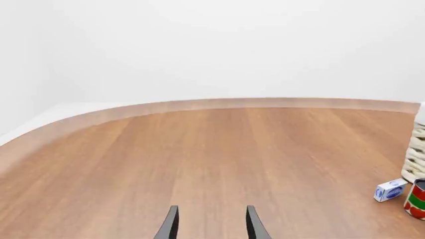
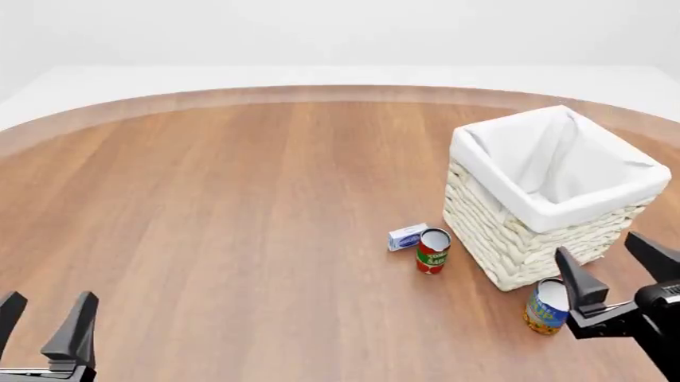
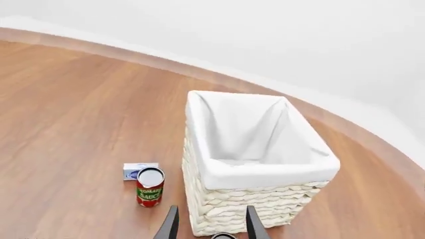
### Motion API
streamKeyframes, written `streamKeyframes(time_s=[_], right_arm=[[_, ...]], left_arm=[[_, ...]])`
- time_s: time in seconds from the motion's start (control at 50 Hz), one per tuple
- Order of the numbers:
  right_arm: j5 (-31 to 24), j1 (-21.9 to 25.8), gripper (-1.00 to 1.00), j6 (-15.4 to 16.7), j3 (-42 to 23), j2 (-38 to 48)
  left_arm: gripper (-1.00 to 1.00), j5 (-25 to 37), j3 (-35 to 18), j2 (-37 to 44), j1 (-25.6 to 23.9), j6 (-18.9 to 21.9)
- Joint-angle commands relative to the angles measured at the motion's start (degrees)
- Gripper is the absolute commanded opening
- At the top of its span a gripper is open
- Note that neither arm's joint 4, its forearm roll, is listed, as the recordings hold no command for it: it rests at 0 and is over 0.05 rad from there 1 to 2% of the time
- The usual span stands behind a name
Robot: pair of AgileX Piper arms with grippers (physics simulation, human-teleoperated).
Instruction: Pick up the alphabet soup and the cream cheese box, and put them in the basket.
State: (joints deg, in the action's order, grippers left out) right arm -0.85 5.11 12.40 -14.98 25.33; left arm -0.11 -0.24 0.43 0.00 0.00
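Standing basket: basket [image 2: 552, 208] sits on the wooden surface [image 2: 234, 207] at the right, white lining folded over its rim, nothing visible inside.
Alphabet soup: alphabet soup [image 2: 546, 306] stands upright at the basket's near side, close to its base.
Cream cheese box: cream cheese box [image 2: 407, 236] lies left of the basket, touching or just beside the red-and-green can [image 2: 431, 251].
Right gripper: right gripper [image 2: 619, 267] has fingers spread, holding nothing, just right of the soup can.
Left gripper: left gripper [image 2: 44, 318] is at the near left, fingers apart, empty, well apart from every object.
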Motion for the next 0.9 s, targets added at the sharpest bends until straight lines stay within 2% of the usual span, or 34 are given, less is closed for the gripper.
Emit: streamKeyframes(time_s=[0.02,0.04,0.08,0.12,0.16,0.18,0.22,0.24,0.34,0.44,0.52,0.6,0.62,0.74,0.9], right_arm=[[-3.1,2.9,1.00,3.7,-7.1,5.7],[-3.3,3.7,1.00,5.3,-7.5,6.3],[-3.9,3.9,1.00,5.5,-8.6,6.5],[-4.7,4.8,1.00,7.2,-9.9,7.5],[-6.3,5.7,1.00,6.8,-11.8,8.1],[-6.6,6.6,1.00,8.5,-12.1,8.4],[-8.6,5.8,1.00,5.9,-15.0,9.4],[-9.1,6.5,1.00,8.5,-16.1,9.9],[-10.5,6.6,1.00,9.2,-18.9,11.3],[-9.7,7.8,1.00,13.0,-20.2,14.0],[-8.9,8.8,1.00,13.8,-21.1,16.9],[-8.2,11.2,1.00,16.5,-22.0,20.4],[-8.6,11.4,1.00,15.9,-22.8,21.0],[-10.0,14.4,1.00,19.0,-25.8,24.8],[-13.8,16.2,1.00,22.2,-31.3,29.1]], left_arm=[[1.00,0.0,0.0,0.0,0.0,0.0],[1.00,0.0,0.0,0.0,0.0,0.0],[1.00,0.0,0.0,0.0,0.0,0.0],[1.00,0.0,0.0,0.0,0.0,0.0],[1.00,0.0,0.0,0.0,0.0,0.0],[1.00,0.0,0.0,0.0,0.0,0.0],[1.00,0.0,0.0,0.0,0.0,0.0],[1.00,0.0,0.0,0.0,0.0,0.0],[1.00,0.0,0.0,0.0,0.0,0.0],[1.00,0.0,0.0,0.0,0.0,0.0],[1.00,0.0,0.0,0.0,0.0,0.0],[1.00,0.0,0.0,0.0,0.0,0.0],[1.00,0.0,0.0,0.0,0.0,0.0],[1.00,0.0,0.0,0.0,0.0,0.0],[1.00,0.0,0.0,0.0,0.0,0.0]])
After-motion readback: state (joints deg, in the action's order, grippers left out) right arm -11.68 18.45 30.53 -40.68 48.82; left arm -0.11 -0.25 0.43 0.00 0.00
